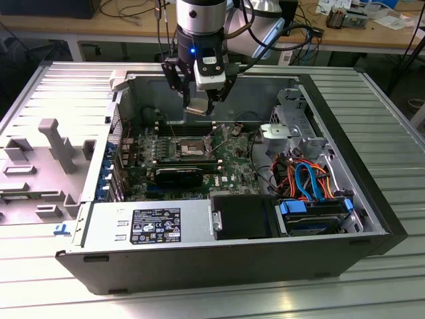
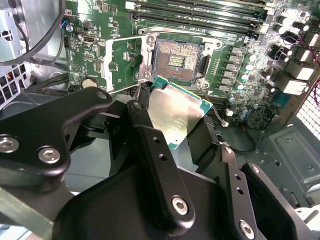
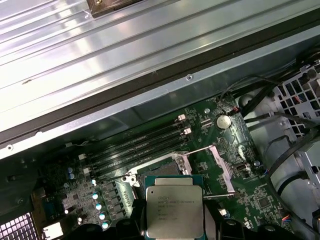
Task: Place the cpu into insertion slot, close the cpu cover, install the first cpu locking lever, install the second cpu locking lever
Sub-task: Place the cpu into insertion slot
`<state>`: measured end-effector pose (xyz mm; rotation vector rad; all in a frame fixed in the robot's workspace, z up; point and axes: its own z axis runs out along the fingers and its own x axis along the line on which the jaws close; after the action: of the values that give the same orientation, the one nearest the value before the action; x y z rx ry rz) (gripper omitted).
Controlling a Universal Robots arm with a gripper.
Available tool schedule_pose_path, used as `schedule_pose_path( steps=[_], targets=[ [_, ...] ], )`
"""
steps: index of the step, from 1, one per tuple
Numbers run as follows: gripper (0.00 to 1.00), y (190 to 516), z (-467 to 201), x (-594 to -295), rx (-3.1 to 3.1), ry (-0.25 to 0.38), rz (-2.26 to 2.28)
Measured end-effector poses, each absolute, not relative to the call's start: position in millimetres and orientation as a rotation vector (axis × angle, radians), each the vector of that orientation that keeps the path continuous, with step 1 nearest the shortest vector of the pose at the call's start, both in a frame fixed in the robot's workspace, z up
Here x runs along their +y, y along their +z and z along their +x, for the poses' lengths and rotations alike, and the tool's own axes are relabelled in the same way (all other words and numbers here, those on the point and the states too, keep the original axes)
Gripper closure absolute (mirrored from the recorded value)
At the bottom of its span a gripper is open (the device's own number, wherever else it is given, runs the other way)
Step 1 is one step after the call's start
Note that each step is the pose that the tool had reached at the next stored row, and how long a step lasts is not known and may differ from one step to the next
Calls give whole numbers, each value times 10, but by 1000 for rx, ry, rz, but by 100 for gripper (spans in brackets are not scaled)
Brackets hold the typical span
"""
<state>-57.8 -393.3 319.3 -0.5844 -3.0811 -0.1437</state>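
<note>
None of the four steps is finished, by our reading. Jaws pinching the cpu (image 2: 175, 112) by two opposite edges, carried in the air over the board inside the open computer case (image 1: 232, 266). Insertion slot (image 2: 177, 60) bare, contacts showing. Cpu cover (image 2: 120, 61) swung open just beside it. We judge seating, closing and both levers all left.

Electronics lab, cluttered workbench (image 1: 60, 30), open computer case (image 1: 219, 266)
</note>
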Motion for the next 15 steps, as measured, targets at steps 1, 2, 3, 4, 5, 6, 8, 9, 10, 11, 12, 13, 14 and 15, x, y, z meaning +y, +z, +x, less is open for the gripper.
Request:
schedule_pose_path(
  steps=[1,2,3,4,5,6,8,9,10,11,12,13,14,15],
  targets=[
    [45,3193,-579,-3933,-3081,-144,-586],
    [45,3193,-579,-3933,-3080,-144,-588],
    [45,3193,-579,-3933,-3080,-144,-591],
    [45,3193,-579,-3933,-3080,-144,-593],
    [45,3193,-579,-3933,-3079,-144,-594],
    [45,3193,-578,-3933,-3079,-144,-595],
    [45,3193,-579,-3933,-3079,-144,-599],
    [45,3193,-579,-3933,-3078,-144,-600],
    [45,3193,-579,-3933,-3078,-144,-604],
    [45,3193,-579,-3933,-3078,-144,-606],
    [45,3193,-578,-3933,-3077,-144,-608],
    [45,3193,-579,-3933,-3077,-144,-610],
    [45,3193,-579,-3933,-3076,-144,-612],
    [45,3193,-579,-3933,-3076,-144,-614]
  ],
)
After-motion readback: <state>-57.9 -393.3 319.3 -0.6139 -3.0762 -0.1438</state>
